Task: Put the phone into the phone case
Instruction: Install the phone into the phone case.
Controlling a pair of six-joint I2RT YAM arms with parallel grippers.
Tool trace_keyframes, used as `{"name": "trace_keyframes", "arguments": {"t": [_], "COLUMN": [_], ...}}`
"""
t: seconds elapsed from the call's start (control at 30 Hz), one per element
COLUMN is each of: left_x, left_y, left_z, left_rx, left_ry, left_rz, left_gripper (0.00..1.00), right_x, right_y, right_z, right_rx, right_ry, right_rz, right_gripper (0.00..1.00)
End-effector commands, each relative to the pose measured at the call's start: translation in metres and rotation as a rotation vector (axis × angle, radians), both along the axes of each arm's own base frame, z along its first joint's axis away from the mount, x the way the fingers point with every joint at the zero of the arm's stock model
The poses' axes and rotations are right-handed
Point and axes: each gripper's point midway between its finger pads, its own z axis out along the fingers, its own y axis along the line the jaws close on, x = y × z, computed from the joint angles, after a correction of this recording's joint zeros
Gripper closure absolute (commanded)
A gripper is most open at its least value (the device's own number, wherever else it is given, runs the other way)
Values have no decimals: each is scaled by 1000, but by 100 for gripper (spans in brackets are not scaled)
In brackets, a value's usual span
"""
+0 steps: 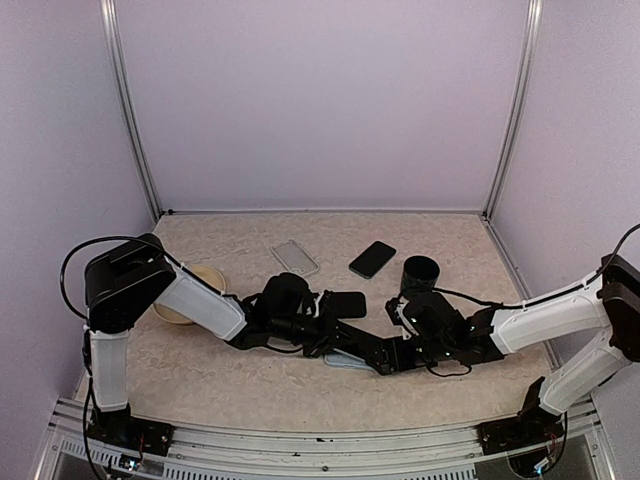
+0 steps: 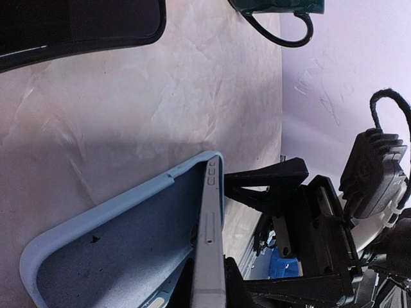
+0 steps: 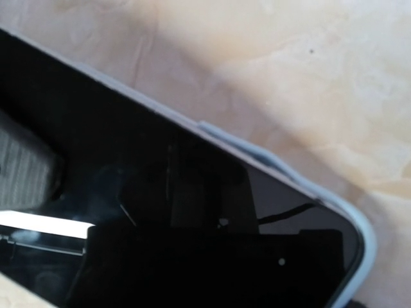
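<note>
The top camera is looking down from behind my bases over the whole table, my left wrist camera is peering low and close into the blue case, and my right wrist camera is hovering even nearer over that same case's rim.

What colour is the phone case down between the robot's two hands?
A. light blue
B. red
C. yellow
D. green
A: in the left wrist view the phone case is light blue inside and along its rim, and the right wrist view shows a light blue edge around the corner of the dark phone.
</note>
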Motion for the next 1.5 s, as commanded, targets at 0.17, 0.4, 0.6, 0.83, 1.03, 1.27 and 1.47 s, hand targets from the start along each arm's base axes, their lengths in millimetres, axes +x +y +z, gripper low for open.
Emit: {"name": "trace_keyframes", "arguments": {"t": [0.17, 0.4, 0.6, 0.83, 1.03, 1.27, 1.47], "left_x": [6, 14, 15, 16, 13, 8, 6], "left_y": [4, 9, 13, 13, 9, 3, 5], "left_z": [-14, -12, -13, -12, -12, -11, -10], "left_rx": [15, 17, 24, 26, 19, -20, -26], "left_ry": [22, 7, 5, 6, 11, 50, 31], "left_rz": [97, 134, 139, 142, 133, 112, 87], "left_gripper": [100, 100, 100, 100, 100, 100, 100], "right_x": [-24, -29, -28, -35, -38, -39, -35], "right_y": [49, 38, 23, 25, 38, 51, 43], "right_z": [17, 13, 12, 13, 14, 14, 14], "right_rx": [152, 117, 74, 102, 123, 120, 75], "right_ry": [37, 48, 30, 56, 55, 54, 32], "right_rz": [194, 185, 151, 171, 216, 253, 235], "right_gripper": [13, 13, 12, 13, 14, 14, 12]}}
